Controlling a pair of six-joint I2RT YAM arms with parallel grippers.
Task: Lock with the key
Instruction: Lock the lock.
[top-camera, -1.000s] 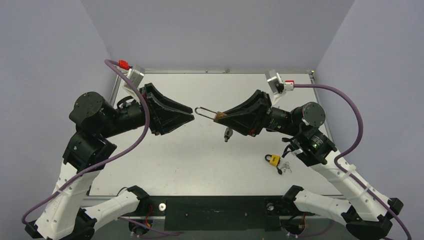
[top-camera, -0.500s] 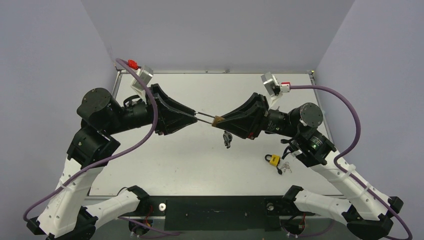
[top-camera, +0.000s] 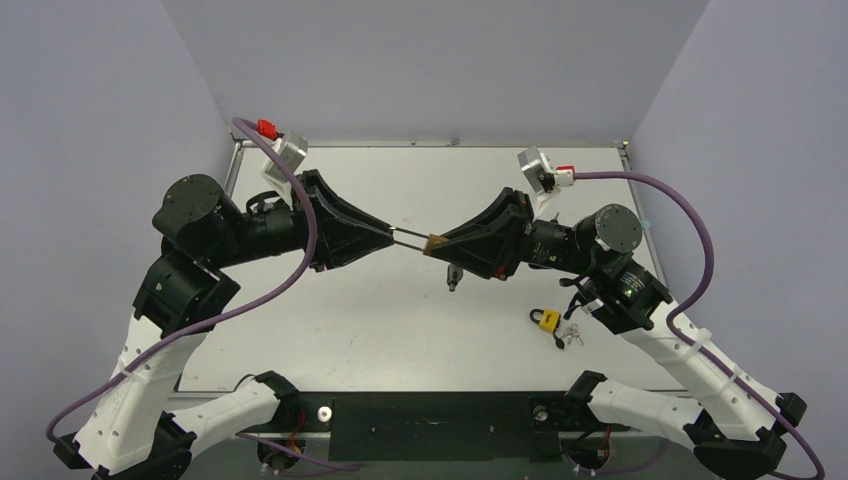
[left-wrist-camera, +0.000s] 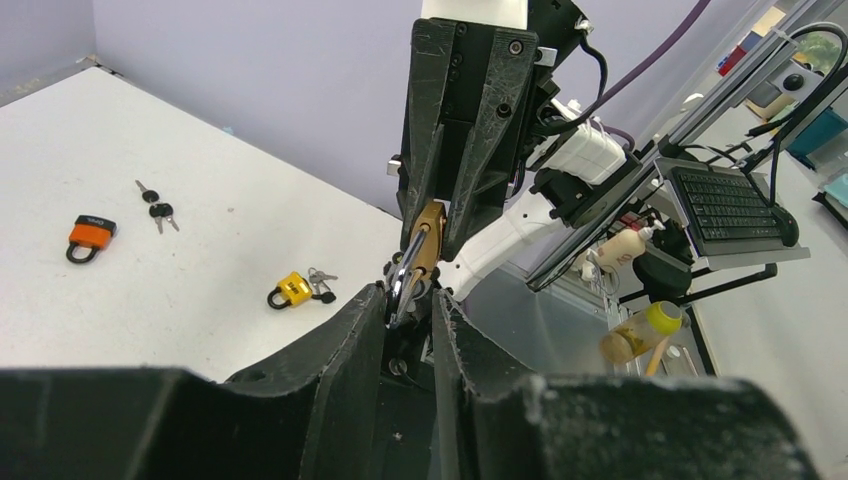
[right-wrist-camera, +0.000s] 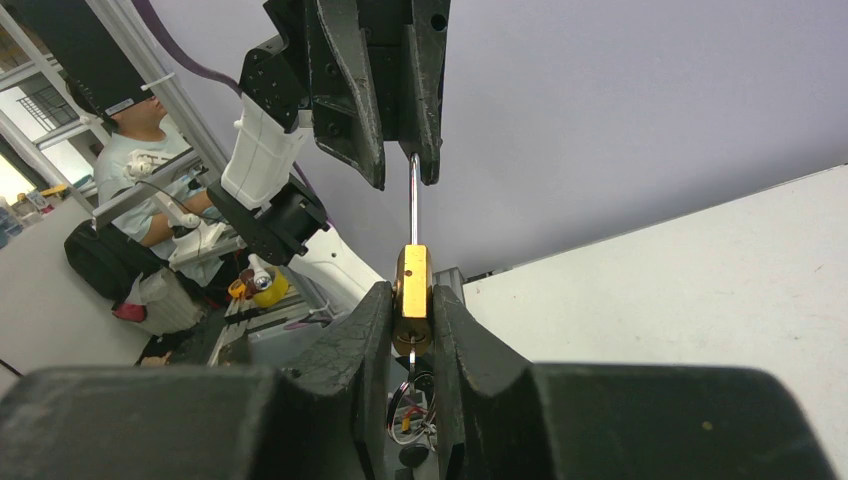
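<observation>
Above the middle of the white table (top-camera: 330, 320), the right claw (top-camera: 437, 243) from three o'clock clamps the brass-bodied padlock (top-camera: 433, 241), while the left claw (top-camera: 389, 236) from nine o'clock brackets its silver steel shackle (top-camera: 408, 238), with contact I cannot confirm; best to press straight along the shackle's legs, leaving the dangling key (top-camera: 453, 275) free.

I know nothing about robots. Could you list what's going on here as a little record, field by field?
Right claw: clamped on the brass padlock body, held above the table
Left claw: fingers either side of the shackle; firm grip unclear
Key bunch: dangling under the brass padlock
Yellow padlock: lying on the table with small keys beside it
Orange padlock: lying on the table, loose keys nearby
</observation>
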